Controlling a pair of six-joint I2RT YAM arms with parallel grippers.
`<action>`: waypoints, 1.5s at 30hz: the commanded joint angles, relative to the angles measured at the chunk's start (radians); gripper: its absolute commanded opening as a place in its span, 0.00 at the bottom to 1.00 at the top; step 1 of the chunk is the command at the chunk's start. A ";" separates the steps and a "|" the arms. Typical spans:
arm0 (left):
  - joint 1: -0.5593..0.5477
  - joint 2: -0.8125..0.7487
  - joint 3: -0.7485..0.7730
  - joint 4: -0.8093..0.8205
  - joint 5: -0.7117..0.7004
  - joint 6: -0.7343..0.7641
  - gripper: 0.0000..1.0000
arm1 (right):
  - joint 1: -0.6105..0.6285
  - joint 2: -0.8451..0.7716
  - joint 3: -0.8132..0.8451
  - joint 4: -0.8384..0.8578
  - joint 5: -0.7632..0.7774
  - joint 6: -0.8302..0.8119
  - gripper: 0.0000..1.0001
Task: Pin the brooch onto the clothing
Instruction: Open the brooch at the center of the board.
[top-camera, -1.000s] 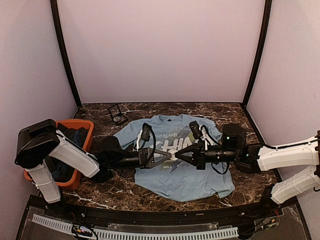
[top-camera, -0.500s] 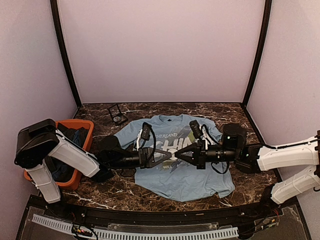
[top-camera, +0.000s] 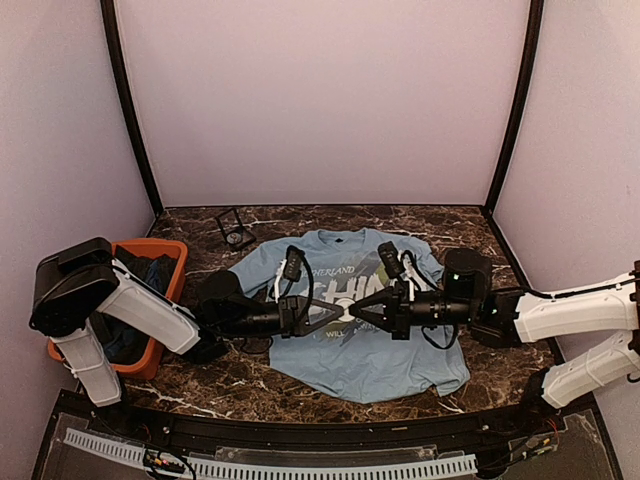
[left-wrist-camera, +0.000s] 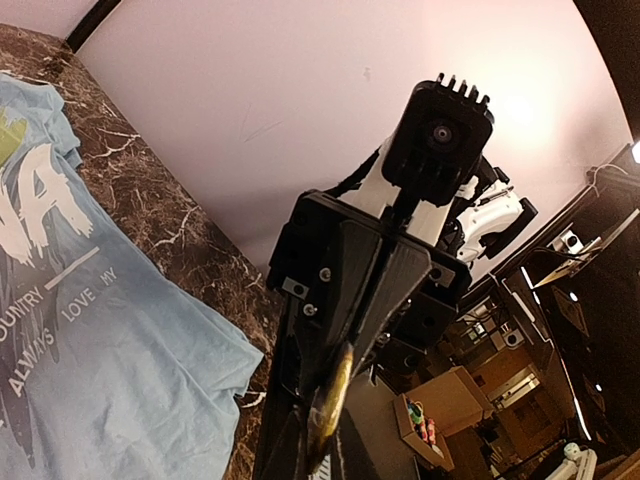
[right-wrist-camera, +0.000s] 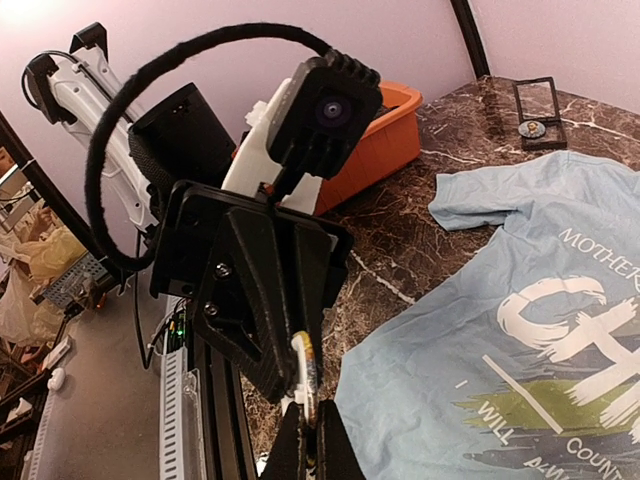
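The clothing, a light blue T-shirt (top-camera: 380, 360) with white "CHINA" lettering, lies flat on the marble table (top-camera: 250, 385). Just above its chest my two grippers meet tip to tip. The brooch (right-wrist-camera: 305, 375) shows edge-on as a thin gold and white sliver between them, and it also shows in the left wrist view as a bronze sliver (left-wrist-camera: 330, 400). My right gripper (right-wrist-camera: 311, 415) is shut on its lower part. My left gripper (left-wrist-camera: 318, 455) is pinched on the brooch from the opposite side. In the top view the brooch shows as a white disc between the fingertips.
An orange bin (top-camera: 165, 250) holding dark blue garments (top-camera: 140, 285) stands at the left edge beside my left arm. A small black-framed square case (top-camera: 236, 228) lies at the back left of the shirt. Black frame posts and pale walls close in the table.
My left gripper's jaws have come together on the brooch. Both arms have stayed almost where they were above the shirt's chest.
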 joint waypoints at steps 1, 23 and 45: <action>-0.006 0.007 0.030 -0.001 -0.001 0.000 0.01 | 0.033 0.022 0.018 -0.003 0.029 -0.043 0.00; -0.033 0.072 0.077 -0.149 -0.029 -0.002 0.01 | 0.088 0.021 0.033 0.005 0.042 -0.109 0.00; -0.027 0.031 0.004 0.079 0.027 -0.050 0.29 | 0.014 -0.077 -0.059 0.023 0.057 -0.041 0.00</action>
